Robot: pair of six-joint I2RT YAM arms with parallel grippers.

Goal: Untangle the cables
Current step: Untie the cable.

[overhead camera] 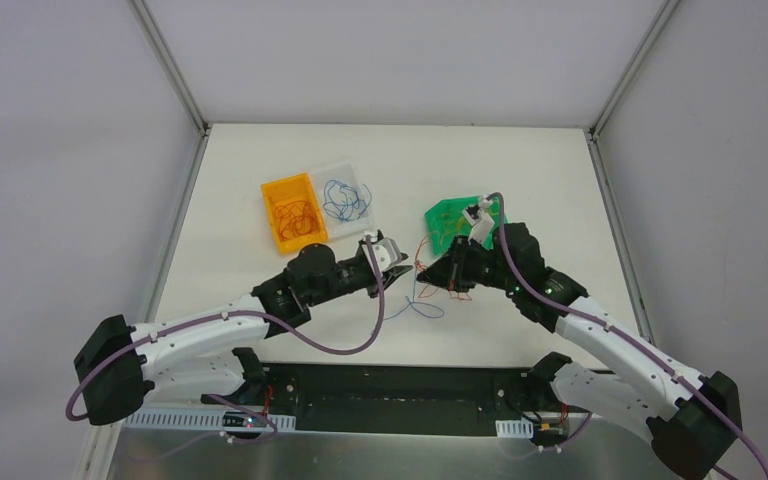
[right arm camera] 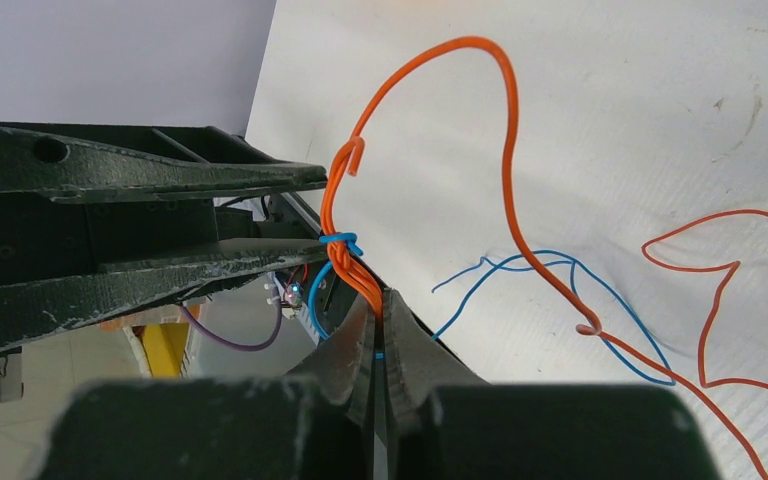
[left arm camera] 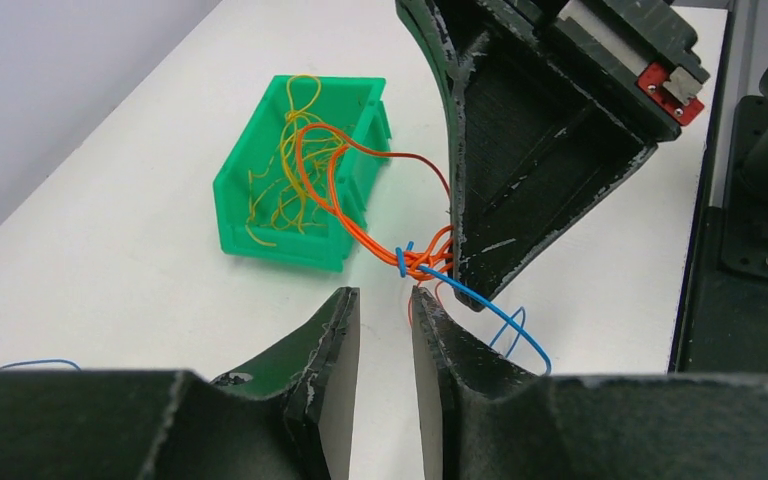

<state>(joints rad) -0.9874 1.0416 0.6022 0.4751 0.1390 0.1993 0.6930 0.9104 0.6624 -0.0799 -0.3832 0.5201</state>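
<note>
A clump of thin orange and blue cables (overhead camera: 426,272) hangs between the two grippers at the table's middle. My right gripper (right arm camera: 379,300) is shut on a bundle of orange strands (right arm camera: 350,265) with a blue strand (right arm camera: 340,241) wrapped round them. Loose orange (right arm camera: 720,268) and blue loops (right arm camera: 560,268) trail over the table. My left gripper (left arm camera: 385,295) is open and empty, its tips just short of the knot (left arm camera: 422,262), which sits against the right gripper's fingers (left arm camera: 520,180). Orange strands (left arm camera: 330,190) run from the knot up over the green bin.
A green bin (overhead camera: 452,222) with yellow wires stands behind the right gripper; it also shows in the left wrist view (left arm camera: 295,175). An orange bin (overhead camera: 293,213) with orange wires and a clear bin (overhead camera: 347,197) with blue wires stand at the back left.
</note>
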